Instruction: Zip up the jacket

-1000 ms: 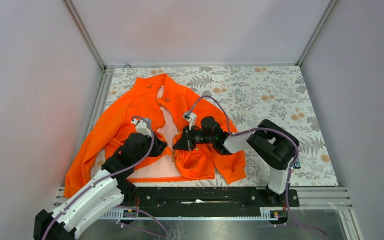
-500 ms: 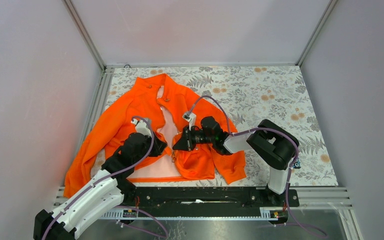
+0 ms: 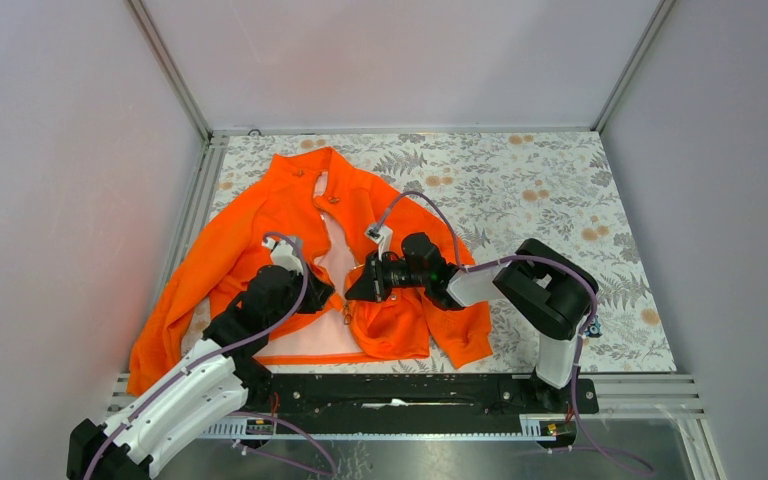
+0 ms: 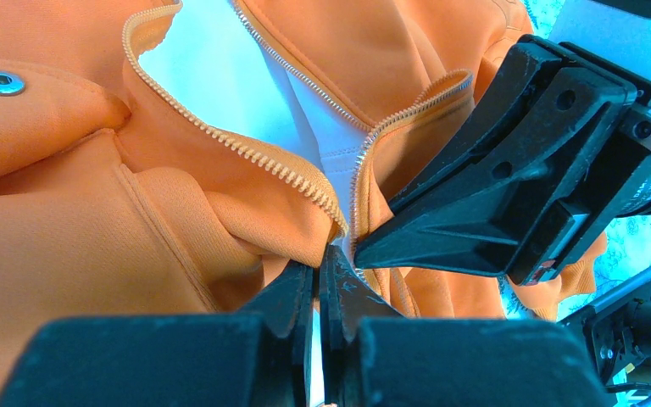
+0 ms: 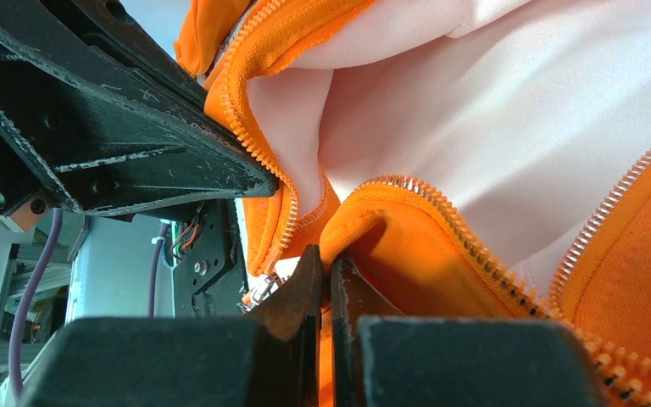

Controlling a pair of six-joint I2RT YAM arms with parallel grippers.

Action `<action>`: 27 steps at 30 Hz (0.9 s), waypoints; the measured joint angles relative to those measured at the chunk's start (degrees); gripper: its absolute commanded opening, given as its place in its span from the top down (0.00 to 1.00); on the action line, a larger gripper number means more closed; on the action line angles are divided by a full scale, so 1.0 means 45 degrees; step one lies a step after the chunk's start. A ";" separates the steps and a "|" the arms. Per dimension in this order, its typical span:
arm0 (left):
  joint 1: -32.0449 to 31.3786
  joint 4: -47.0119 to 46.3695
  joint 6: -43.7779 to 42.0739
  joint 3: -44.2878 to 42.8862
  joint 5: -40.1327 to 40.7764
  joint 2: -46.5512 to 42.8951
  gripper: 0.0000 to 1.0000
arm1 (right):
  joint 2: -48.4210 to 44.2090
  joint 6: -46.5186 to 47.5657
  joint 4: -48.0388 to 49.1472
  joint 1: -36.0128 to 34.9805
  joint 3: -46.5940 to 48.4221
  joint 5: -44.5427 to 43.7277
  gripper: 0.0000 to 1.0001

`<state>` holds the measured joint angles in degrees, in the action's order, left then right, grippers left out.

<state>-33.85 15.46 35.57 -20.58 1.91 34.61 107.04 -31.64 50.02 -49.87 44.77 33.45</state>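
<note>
Lengthwise, the jacket (image 3: 260, 215) runs near to far on the left half of the table (image 3: 540, 190), with its collar at the far end and its hem at the near edge. Both grippers meet low on its open front: the left gripper (image 3: 322, 296) pinches one zipper edge and the right gripper (image 3: 352, 290) the other, jaws closed tight on cloth. It is bright orange, with pale pinkish lining showing between the toothed edges.

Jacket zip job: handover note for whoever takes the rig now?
Left gripper: fingers shut, pinching the jacket at one front edge near the hem.
Right gripper: fingers shut on the opposite zipper edge.
Jacket lies on the table, front open, lining showing.
Done: both bottom edges gripped, close together.
To do: engage the zipper, pull it up.
</note>
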 measured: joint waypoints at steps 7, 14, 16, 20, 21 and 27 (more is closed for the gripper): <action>0.0000 -0.0005 0.0000 0.0000 -0.0015 0.0024 1.00 | 0.0000 -0.0029 0.0000 -0.0005 0.0000 -0.0243 1.00; 0.0000 -0.0010 0.0000 0.0000 -0.0049 0.0083 1.00 | 0.0000 -0.0029 0.0000 -0.0005 -0.0010 -0.0291 1.00; 0.0000 -0.0015 0.0000 0.0000 -0.0049 0.0083 1.00 | 0.0000 -0.0029 0.0000 -0.0005 -0.0010 -0.0282 1.00; 0.0000 -0.0010 0.0000 0.0000 -0.0053 0.0083 1.00 | 0.0000 -0.0015 -0.0019 -0.0019 -0.0010 -0.0282 1.00; 0.0000 -0.0010 0.0000 0.0000 -0.0049 0.0083 1.00 | 0.0000 -0.0005 -0.0019 -0.0024 -0.0010 -0.0282 1.00; 0.0000 -0.0010 -0.0005 0.0000 -0.0049 0.0083 1.00 | 0.0000 0.0170 -0.0136 -0.0092 -0.0010 -0.0291 1.00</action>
<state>-33.85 15.42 35.55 -20.58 1.69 34.98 107.04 -30.87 49.41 -50.28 44.73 32.14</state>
